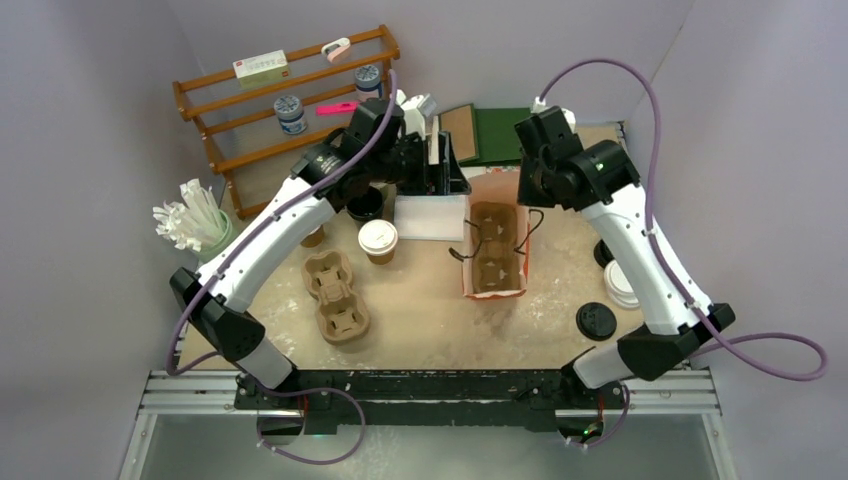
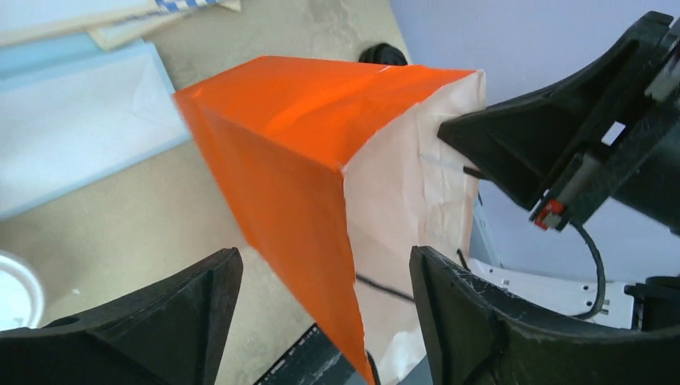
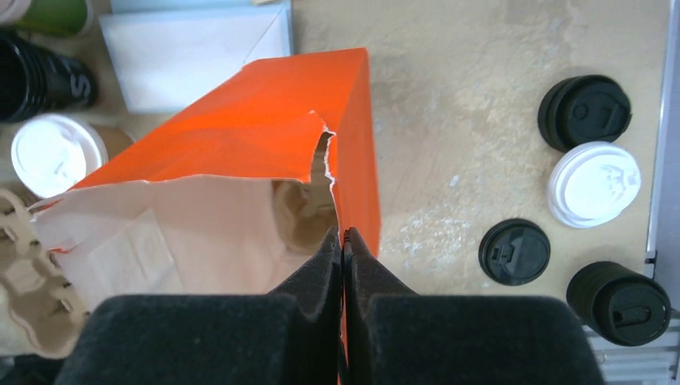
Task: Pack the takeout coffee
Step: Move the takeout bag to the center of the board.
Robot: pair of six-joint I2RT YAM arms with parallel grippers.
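Note:
One takeout coffee (image 1: 378,240), a brown cup with a white lid, stands left of the orange paper bag (image 1: 495,294); the cup's lid also shows in the right wrist view (image 3: 52,152). A second brown cup (image 1: 313,237) sits partly under the left arm. The bag (image 3: 265,136) is open-mouthed with a cardboard carrier (image 1: 495,245) inside. My right gripper (image 3: 343,241) is shut on the bag's torn orange rim. My left gripper (image 2: 325,313) is open, jaws wide on either side of the bag's corner fold (image 2: 297,160) without touching it.
One empty cardboard carrier lies at the left. Black lids (image 3: 584,112) (image 3: 514,251), a white lid (image 3: 593,183) and a black cup (image 3: 617,303) sit to the right. A white envelope (image 3: 192,52) lies behind the bag. A wooden rack (image 1: 290,90) and a straw holder (image 1: 195,225) stand at the far left.

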